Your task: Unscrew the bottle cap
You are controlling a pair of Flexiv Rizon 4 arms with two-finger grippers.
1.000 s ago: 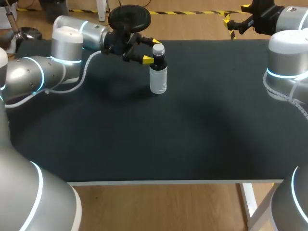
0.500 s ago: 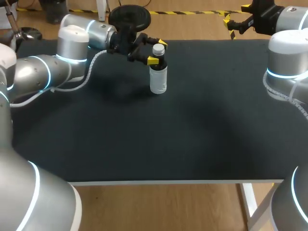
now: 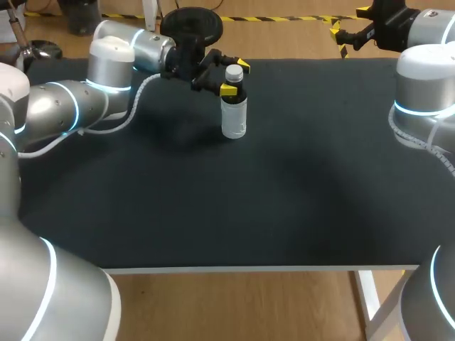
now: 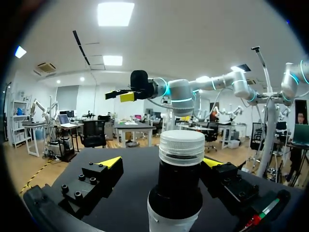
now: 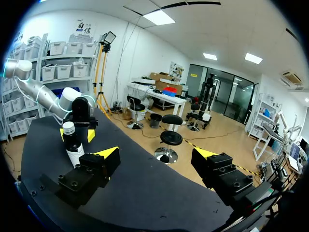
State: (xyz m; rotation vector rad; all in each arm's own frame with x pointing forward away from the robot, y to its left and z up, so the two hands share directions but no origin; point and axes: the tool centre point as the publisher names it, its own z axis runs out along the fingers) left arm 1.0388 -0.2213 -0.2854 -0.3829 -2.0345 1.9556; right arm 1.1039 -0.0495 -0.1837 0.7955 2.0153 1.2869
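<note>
A small bottle (image 3: 234, 106) with a dark body, white label and white ribbed cap (image 3: 234, 72) stands upright near the table's far edge. My left gripper (image 3: 235, 77) is open, its yellow tips on either side of the bottle's neck, just below the cap. In the left wrist view the bottle (image 4: 176, 193) rises between the fingers (image 4: 110, 162), and one finger is clearly apart from it. My right gripper (image 3: 338, 39) hangs open beyond the far right edge, well away from the bottle (image 5: 74, 145) and with nothing between its fingers (image 5: 108, 153).
The black tabletop (image 3: 249, 199) spreads wide from the bottle towards its front edge (image 3: 234, 269). My left arm (image 3: 114, 64) lies along the far left of the table. My right arm's grey links (image 3: 423, 92) stand at the right side.
My left gripper has slid right, so its open fingers now straddle the bottle's neck. The bottle and the right arm have not moved.
</note>
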